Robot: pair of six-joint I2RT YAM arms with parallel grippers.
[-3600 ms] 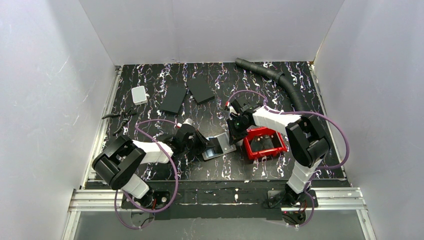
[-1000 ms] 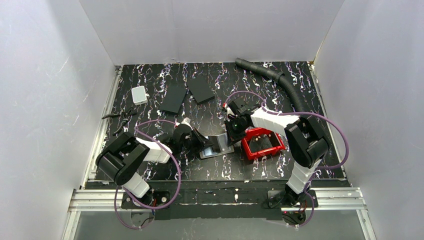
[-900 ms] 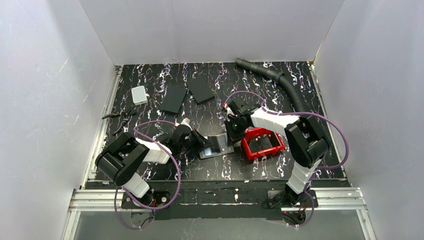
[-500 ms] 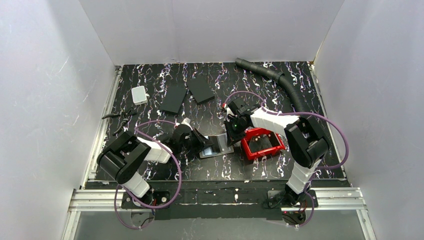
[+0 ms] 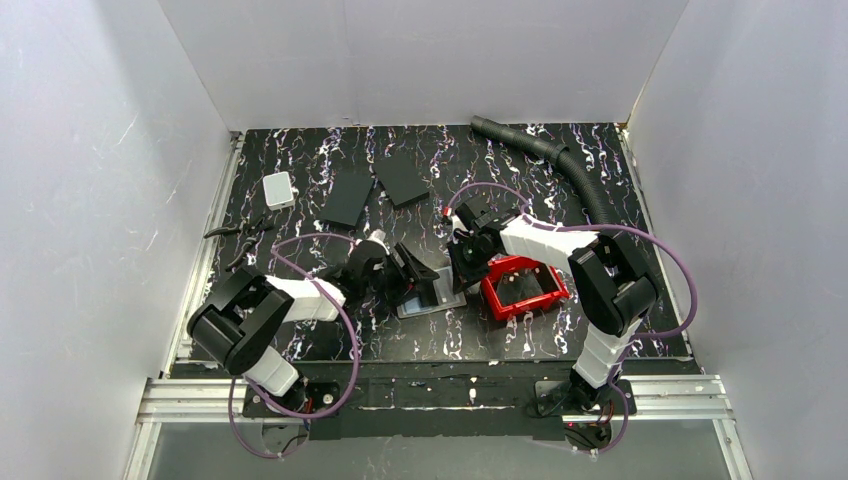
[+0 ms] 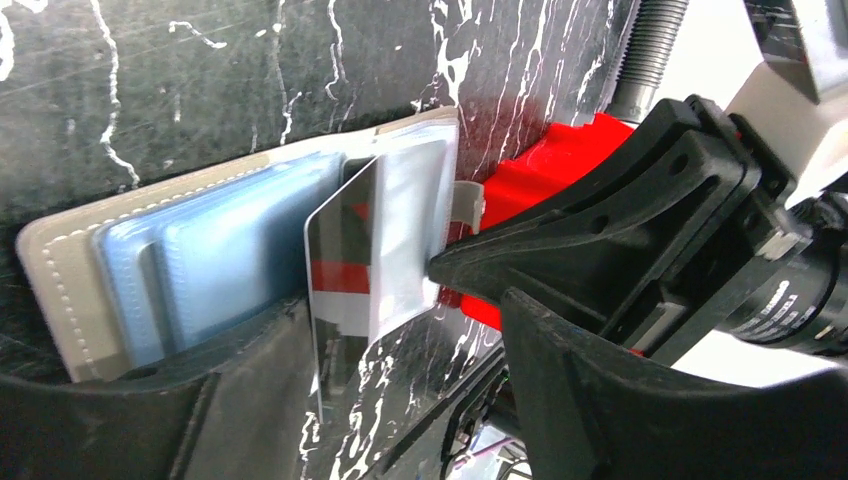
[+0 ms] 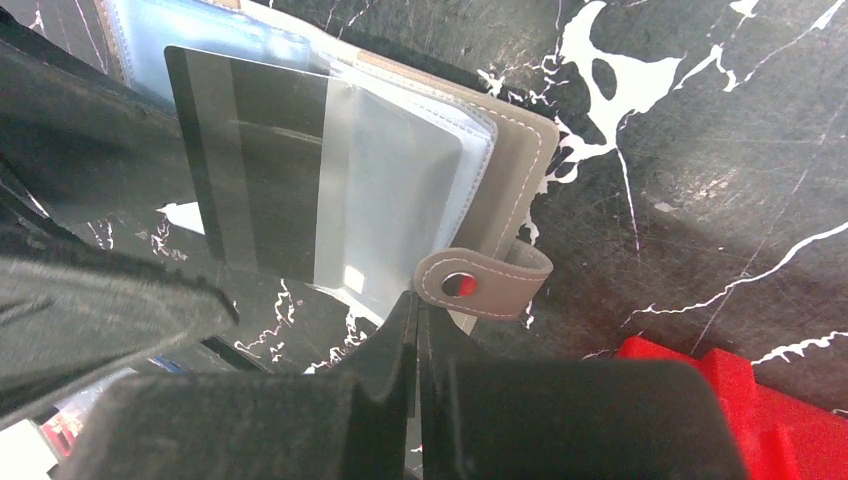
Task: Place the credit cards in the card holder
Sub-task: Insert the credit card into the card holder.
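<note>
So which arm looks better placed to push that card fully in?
Probably left: the left hand stands open at the exposed end of the card. The right hand is shut at the edge of the card holder, beside the snap tab, seemingly steadying it.

The whole table (image 5: 300, 150) is being looked down on from high above its near edge by the top external camera, from well back. The left wrist camera is being pointed rightward, close over the open card holder (image 6: 60, 270), towards the red tray (image 6: 560, 160). The right wrist camera is being aimed down from the opposite side, equally close. The holder, a card (image 6: 345, 260) in its sleeve and the tray's edge are being shared by both wrist views.
</note>
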